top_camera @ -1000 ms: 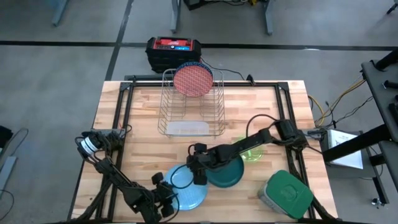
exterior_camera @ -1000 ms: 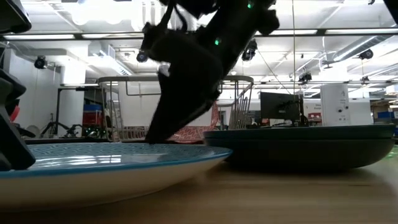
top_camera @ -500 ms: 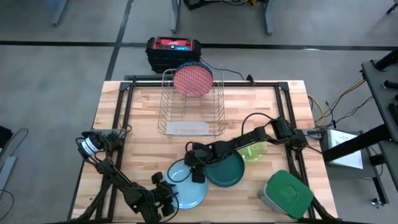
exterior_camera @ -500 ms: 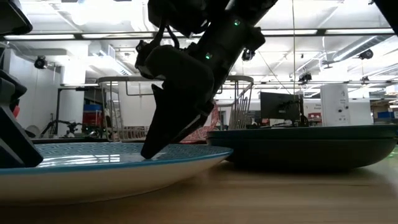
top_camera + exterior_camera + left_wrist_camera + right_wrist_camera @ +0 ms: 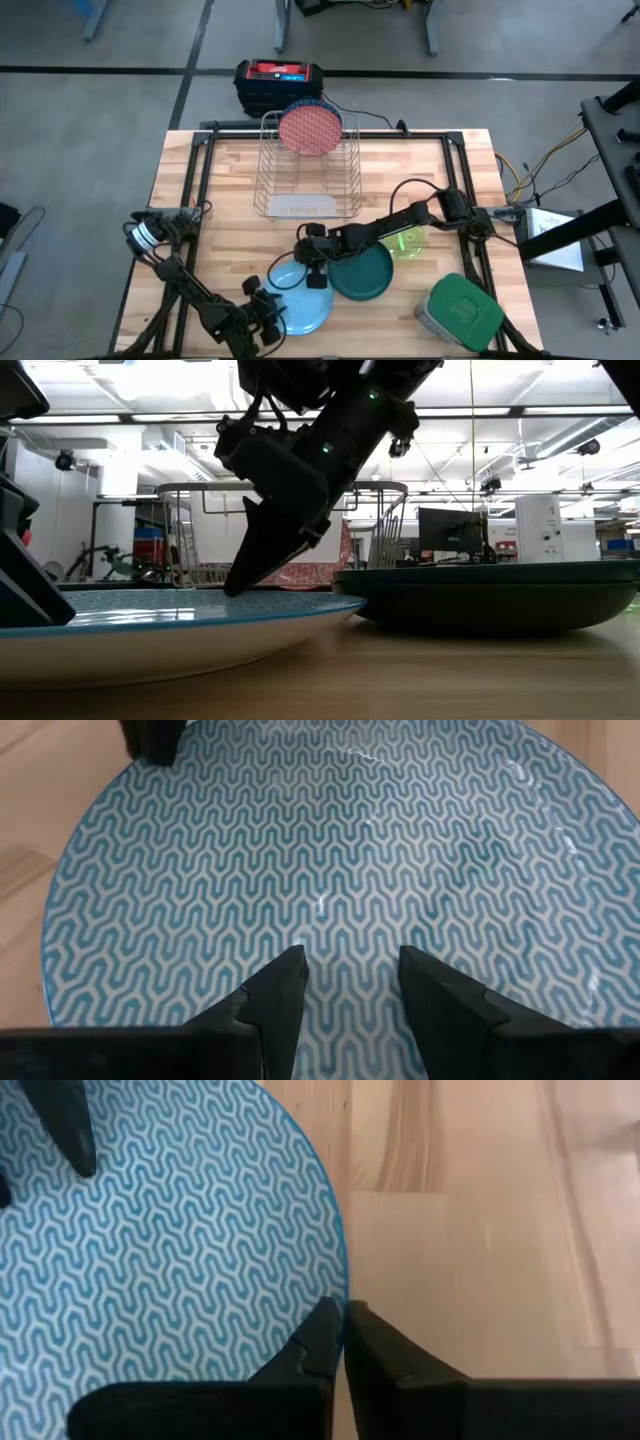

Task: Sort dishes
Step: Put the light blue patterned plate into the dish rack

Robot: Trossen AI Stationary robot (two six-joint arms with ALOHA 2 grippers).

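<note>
Blue zigzag-patterned plate [image 5: 298,303] lies flat beside the green plate [image 5: 362,274]; right gripper [image 5: 343,1342] pinches its rim, left gripper [image 5: 350,982] gapes over it.

Grey floor [image 5: 90,110]; ceiling strip lights [image 5: 560,412]; monitor [image 5: 447,532]

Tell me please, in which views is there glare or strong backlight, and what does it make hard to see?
Low view: bright ceiling lights behind turn the right gripper into a dark silhouette, and the light blue plate shows pale reflections on its surface. Left wrist view: small white glints on the plate's pattern, otherwise even light. Right wrist view: soft even light, jaws shut on the plate's rim. High view: even, no glare.
</note>
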